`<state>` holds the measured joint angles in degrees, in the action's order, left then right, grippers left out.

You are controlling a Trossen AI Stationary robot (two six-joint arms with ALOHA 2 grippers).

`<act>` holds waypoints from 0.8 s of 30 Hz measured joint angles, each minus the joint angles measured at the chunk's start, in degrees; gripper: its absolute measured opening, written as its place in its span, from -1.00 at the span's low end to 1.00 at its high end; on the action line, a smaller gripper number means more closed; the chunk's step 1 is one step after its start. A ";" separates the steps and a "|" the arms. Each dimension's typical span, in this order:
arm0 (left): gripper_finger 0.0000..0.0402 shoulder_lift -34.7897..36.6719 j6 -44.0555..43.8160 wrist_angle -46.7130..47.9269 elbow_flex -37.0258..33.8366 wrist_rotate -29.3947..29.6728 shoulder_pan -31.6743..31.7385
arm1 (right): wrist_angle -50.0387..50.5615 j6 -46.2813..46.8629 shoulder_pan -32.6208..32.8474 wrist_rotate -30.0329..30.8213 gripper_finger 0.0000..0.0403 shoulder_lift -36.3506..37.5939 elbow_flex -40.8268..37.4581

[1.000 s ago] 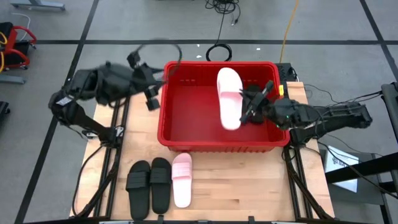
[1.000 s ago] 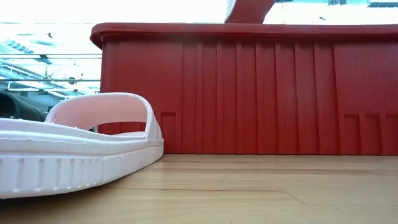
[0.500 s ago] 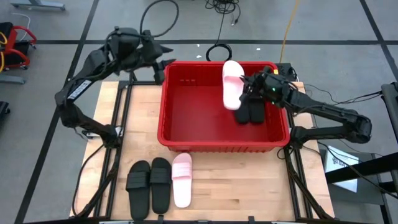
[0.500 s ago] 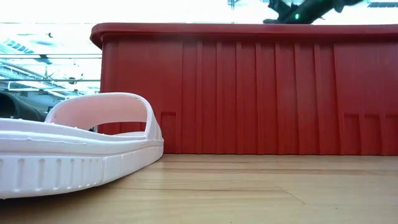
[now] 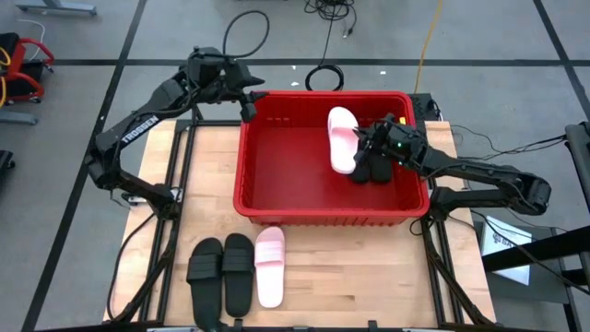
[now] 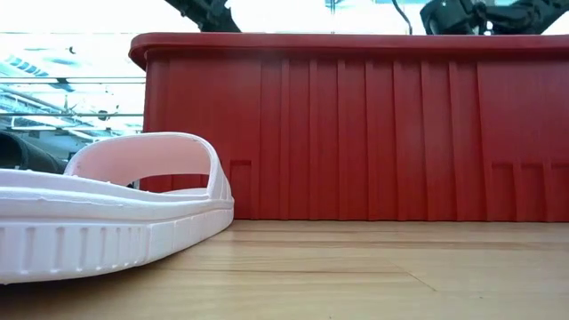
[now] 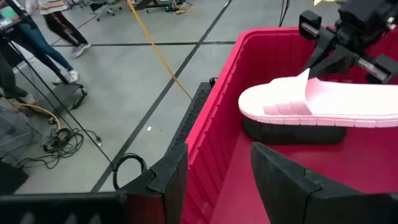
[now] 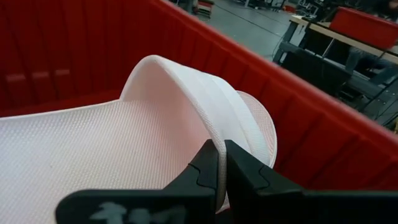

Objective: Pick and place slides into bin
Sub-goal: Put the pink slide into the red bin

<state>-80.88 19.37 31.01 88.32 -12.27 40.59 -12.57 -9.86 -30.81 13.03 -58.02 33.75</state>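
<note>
The red bin (image 5: 277,171) stands at the table's middle. Inside it, at the far right, a pale pink slide (image 5: 341,138) hangs partly over black slides (image 5: 371,169). It also shows in the left wrist view (image 7: 323,102). My right gripper (image 5: 362,148) is shut on the pink slide's strap. My left gripper (image 5: 251,100) is open and empty above the bin's far left corner. Two black slides (image 5: 221,274) and a pink slide (image 5: 269,266) lie sole down on the table near its front edge. My right gripper pinches the edge of the pink slide's strap (image 8: 214,134) between its two fingers (image 8: 205,167). The fingers come from the table's right side, slanting down. The slide hangs sole down and about level, its underside clear of the black slides (image 7: 292,132) in the bin.
The bin's left half has free floor (image 5: 286,161). In the low view the bin's near wall (image 6: 373,133) fills the background behind the pink slide on the table (image 6: 107,209). Cables lie on the floor beyond the table (image 5: 323,76).
My right gripper has lowered the pink slide into the bin. My left gripper has swung from the bin's left side up and toward the far edge, then over the bin's far left corner.
</note>
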 joint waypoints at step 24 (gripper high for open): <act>-0.13 13.88 -9.44 -23.06 -25.81 2.27 0.58 | -16.64 -2.68 -3.25 -5.74 -0.98 -19.29 -2.41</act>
<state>-67.00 9.93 7.96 62.51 -10.00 41.17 -29.21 -12.54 -34.06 7.29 -77.31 31.33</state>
